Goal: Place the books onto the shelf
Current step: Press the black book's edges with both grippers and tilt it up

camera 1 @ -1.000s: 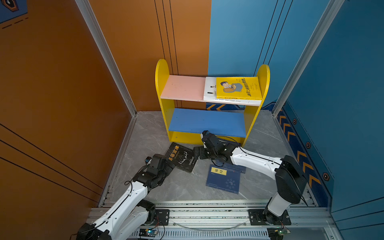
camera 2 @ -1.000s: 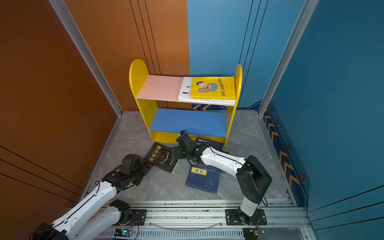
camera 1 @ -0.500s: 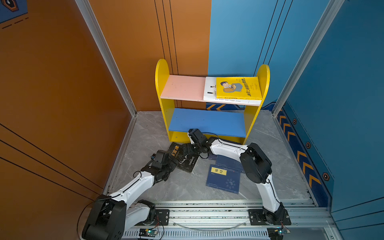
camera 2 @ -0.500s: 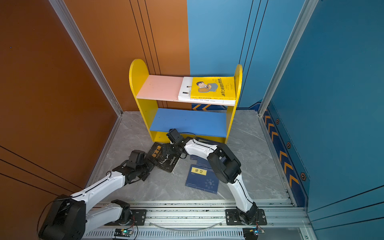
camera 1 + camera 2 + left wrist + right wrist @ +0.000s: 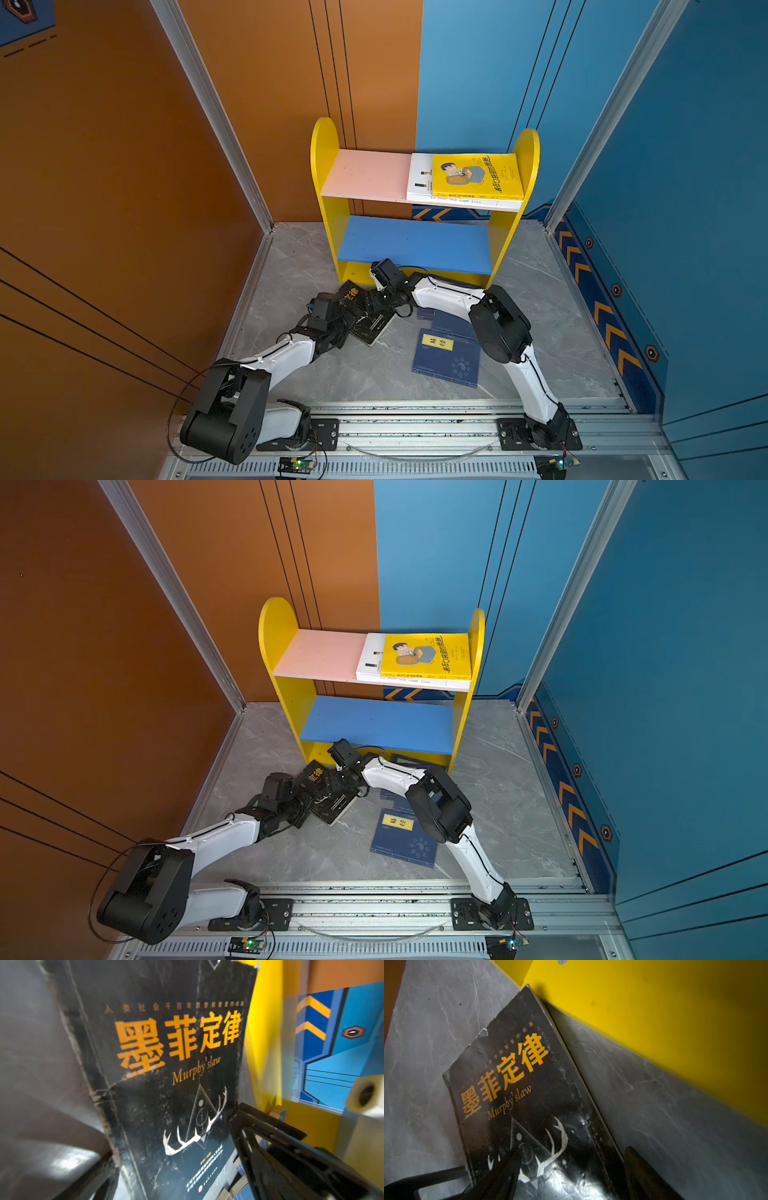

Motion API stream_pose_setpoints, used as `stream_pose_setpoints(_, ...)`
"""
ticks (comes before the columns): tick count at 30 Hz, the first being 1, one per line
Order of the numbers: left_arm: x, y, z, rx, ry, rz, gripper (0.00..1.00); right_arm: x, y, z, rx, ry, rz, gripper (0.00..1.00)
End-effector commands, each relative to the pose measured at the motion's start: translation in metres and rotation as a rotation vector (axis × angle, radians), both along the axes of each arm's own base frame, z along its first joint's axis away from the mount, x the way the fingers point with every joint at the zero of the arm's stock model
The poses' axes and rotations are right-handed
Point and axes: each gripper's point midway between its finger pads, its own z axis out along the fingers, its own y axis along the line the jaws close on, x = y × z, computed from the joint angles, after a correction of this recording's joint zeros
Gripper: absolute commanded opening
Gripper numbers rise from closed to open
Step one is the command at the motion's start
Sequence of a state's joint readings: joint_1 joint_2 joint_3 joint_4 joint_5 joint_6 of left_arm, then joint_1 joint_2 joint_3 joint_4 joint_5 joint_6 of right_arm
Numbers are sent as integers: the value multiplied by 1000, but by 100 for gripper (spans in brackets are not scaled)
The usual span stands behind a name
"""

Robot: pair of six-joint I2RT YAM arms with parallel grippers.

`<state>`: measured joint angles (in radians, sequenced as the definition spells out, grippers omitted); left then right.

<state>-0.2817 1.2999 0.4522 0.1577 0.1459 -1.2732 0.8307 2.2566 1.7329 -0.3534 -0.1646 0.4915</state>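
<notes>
We show a grey marbled worktop (image 5: 291, 257) enclosed by orange and blue walls. At its back stands the shelf (image 5: 322, 166), with yellow round-topped sides, a pink upper board (image 5: 365, 174) and a bare blue lower board (image 5: 411, 243).

On the right half of the pink board lies the white book (image 5: 419, 178), and the yellow book (image 5: 478, 174) with a cartoon man lies flat on top of it.

The black book (image 5: 376, 324) with orange-yellow characters lies on the worktop before the shelf's lower left corner. In the right wrist view one corner of the book meets the yellow base.

A navy book (image 5: 446, 361) with a yellow label lies nearer the rail, and more navy covers show partly under the right arm.

Both arms meet at the black book. The left gripper (image 5: 166, 1147) has its fingers spread wide, with the book's lower end between them. The right gripper (image 5: 576, 1172) has its fingers parted, one over the cover and one beyond the page edge. We cannot tell whether either gripper presses the book.
</notes>
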Motion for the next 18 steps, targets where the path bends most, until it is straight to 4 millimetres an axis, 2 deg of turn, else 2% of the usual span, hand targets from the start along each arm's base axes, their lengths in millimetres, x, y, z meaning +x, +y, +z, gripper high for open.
stream_pose_setpoints(1, 7, -13, 7, -84, -88, -34, 99, -26, 5, -32, -10, 151, 44, 75)
stream_pose_setpoints(6, 22, -19, 57, -162, -314, -40, 96, -38, 12, -38, 6, 202, 76, 70)
stream_pose_setpoints(9, 25, -20, 79, -192, -400, -38, 93, -42, 16, -33, 31, 219, 87, 68)
stream_pose_setpoints(12, 27, -20, 93, -221, -446, -27, 88, -43, 16, -30, 41, 225, 89, 68)
stream_pose_setpoints(18, 24, -17, 104, -250, -471, 0, 77, -44, 10, -30, 39, 236, 81, 68)
